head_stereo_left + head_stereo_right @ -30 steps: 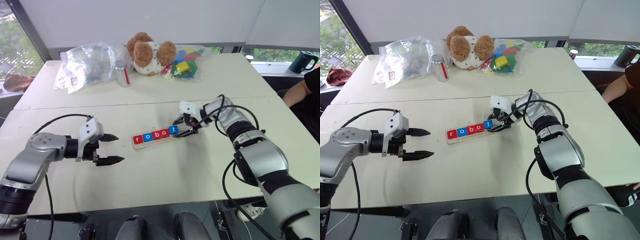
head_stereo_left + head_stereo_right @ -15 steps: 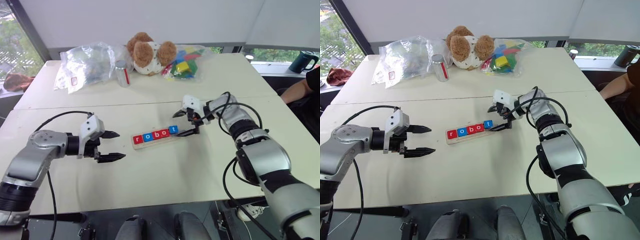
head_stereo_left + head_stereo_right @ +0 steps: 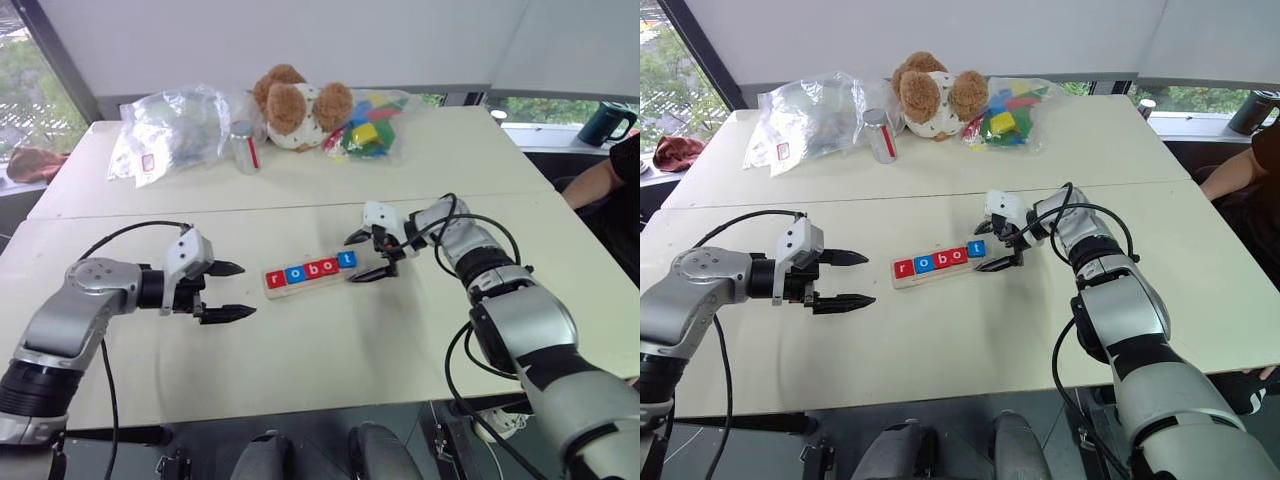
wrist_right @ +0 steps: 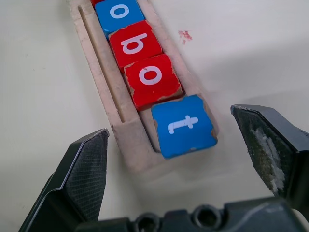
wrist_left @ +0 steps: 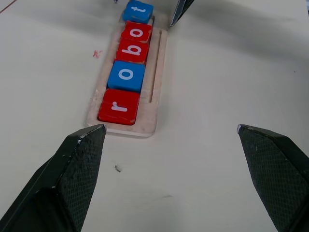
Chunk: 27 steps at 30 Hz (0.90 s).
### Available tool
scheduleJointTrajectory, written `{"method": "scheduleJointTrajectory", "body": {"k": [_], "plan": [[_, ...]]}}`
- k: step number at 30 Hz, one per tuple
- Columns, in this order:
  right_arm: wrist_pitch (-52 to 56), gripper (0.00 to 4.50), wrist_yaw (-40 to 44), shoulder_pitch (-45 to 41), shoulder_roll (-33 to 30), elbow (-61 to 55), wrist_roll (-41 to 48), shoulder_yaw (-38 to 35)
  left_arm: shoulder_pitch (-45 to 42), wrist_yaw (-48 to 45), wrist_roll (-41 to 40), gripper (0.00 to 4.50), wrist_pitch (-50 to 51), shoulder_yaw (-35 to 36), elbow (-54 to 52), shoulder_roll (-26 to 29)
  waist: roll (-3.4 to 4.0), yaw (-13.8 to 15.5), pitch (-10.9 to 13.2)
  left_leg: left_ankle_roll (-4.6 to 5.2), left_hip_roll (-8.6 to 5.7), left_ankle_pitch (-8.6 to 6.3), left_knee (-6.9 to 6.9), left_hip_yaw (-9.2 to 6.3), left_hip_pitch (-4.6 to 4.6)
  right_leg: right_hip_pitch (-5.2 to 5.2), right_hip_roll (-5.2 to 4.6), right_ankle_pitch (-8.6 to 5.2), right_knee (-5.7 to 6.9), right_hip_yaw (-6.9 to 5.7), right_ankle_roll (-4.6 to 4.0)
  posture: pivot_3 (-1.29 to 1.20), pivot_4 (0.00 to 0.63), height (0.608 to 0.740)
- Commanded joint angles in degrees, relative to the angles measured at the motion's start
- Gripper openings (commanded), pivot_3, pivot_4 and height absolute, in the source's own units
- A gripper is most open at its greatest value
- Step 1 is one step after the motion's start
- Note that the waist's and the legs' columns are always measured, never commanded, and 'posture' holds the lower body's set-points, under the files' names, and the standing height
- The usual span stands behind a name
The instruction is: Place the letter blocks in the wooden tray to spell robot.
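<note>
Left gripper [image 3: 228,291]: spread wide, holding nothing. It hovers over the bare tabletop [image 3: 300,340], well short of the left end of the wooden tray [image 5: 153,108], and points along the tray toward that end.

Wooden tray: it lies near the middle of the tabletop, between the two grippers. Its long axis runs left to right, with the right end slightly farther from the robot. The lengthwise groove runs beside the row of tiles, on the robot's side.

Letter blocks, read from the left end:
- red r [image 5: 119,106]
- blue o [image 5: 126,75]
- red b [image 5: 132,50]
- red o [image 4: 153,80]
- blue t [image 4: 184,125]

The first four sit squarely on the tray, touching edge to edge. The blue t sits at the right end, turned slightly out of line, and its outer edge overhangs the tray end.

Right gripper [image 3: 368,256]: spread apart, holding nothing. Its fingers straddle the right end of the tray, one on each side of the blue t, touching neither.

Judgement: the word appears complete. If the t needs squaring, the right arm is the nearer one, and the tile lies directly ahead of it between its fingers. Otherwise only withdrawal remains.
</note>
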Motion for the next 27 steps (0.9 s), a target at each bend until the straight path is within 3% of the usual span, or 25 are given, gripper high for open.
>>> {"method": "scheduleJointTrajectory", "body": {"k": [1,27], "plan": [[-0.85,4.45,0.47,-1.46,0.24,-0.37,-0.8,0.67,0.54,0.28,-0.78,4.5,0.2,1.66,-1.96,0.81,0.0,0.0,0.0,0.0,0.0,0.0,0.0,0.0,0.0,0.0,0.0,0.0,0.0,0.0,0.0,0.0,0.15,0.74],[-1.81,4.45,5.41,-0.44,0.15,-2.25,1.17,-0.55,0.55,0.61,-0.23,4.5,-0.18,1.4,-0.71,-0.06,0.0,-0.04,0.0,0.0,0.0,0.0,0.0,-0.01,0.01,-0.01,0.0,0.0,0.02,0.0,0.0,0.0,0.15,0.74]]}}
